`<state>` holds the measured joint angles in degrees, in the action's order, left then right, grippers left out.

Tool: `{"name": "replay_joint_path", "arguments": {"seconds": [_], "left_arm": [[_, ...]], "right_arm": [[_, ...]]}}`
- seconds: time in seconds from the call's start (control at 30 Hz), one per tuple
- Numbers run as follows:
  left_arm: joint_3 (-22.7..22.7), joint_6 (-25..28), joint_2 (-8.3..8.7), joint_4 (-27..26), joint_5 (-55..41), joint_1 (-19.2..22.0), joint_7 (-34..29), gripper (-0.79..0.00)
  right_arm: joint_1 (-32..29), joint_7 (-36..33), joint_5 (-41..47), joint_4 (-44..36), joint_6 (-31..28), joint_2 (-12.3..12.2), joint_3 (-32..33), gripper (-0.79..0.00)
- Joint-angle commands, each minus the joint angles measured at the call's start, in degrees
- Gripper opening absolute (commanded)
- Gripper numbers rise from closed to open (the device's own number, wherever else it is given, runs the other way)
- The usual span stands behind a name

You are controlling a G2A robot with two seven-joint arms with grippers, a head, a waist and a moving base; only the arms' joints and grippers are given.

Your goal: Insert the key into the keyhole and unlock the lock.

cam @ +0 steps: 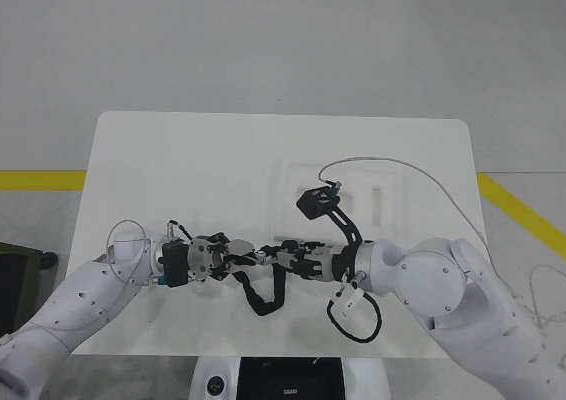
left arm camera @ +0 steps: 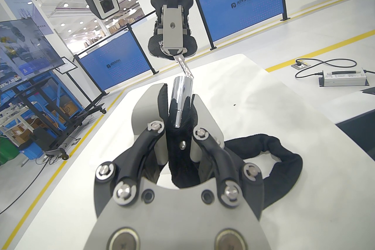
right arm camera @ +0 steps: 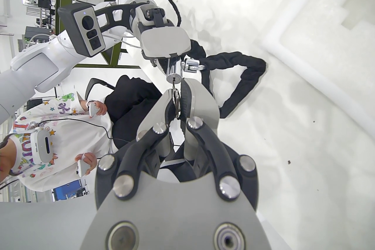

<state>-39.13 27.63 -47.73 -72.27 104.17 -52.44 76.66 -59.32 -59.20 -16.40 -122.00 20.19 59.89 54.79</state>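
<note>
Left pincer [left arm camera: 178, 94] pinches the lock [left arm camera: 180, 103]. Just beyond the lock's keyhole end, the key [left arm camera: 184, 67] touches tip-first, blade mostly outside, clamped by the right pincer [left arm camera: 174, 51]. Insertion looks barely begun; pushing home and turning remain.

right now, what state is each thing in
key, gripped by right fingers, tip at the keyhole, blade mostly out
lock, clamped about level in left fingers, looks locked
cable, slack loop, end plugged into lock
left fingers, shut on lock
right fingers, shut on key
</note>
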Motion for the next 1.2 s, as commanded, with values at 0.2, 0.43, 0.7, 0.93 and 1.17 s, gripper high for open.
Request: {"name": "replay_joint_path", "arguments": {"seconds": [0.2,0.43,0.7,0.93,1.17], "left_arm": [[0.0,0.0,0.00,0.0,0.0,0.0,0.0,-0.785],[0.0,0.0,0.00,0.0,0.0,0.0,0.0,-0.785],[0.0,0.0,0.00,0.0,0.0,0.0,0.0,-0.785],[0.0,0.0,0.00,0.0,0.0,0.0,0.0,-0.785],[0.0,0.0,0.00,0.0,0.0,0.0,0.0,-0.785]], "right_arm": [[0.0,0.6,0.1,-0.1,-0.2,0.0,0.5,-0.785],[0.0,0.8,-0.1,0.2,-0.2,0.1,0.5,-0.785],[0.0,0.9,-0.5,0.2,-0.2,0.2,0.3,-0.785],[0.4,1.1,-0.7,0.6,-0.4,0.4,-0.3,-0.785],[0.5,1.6,-0.7,1.0,-0.4,0.6,-0.6,-0.785]]}}
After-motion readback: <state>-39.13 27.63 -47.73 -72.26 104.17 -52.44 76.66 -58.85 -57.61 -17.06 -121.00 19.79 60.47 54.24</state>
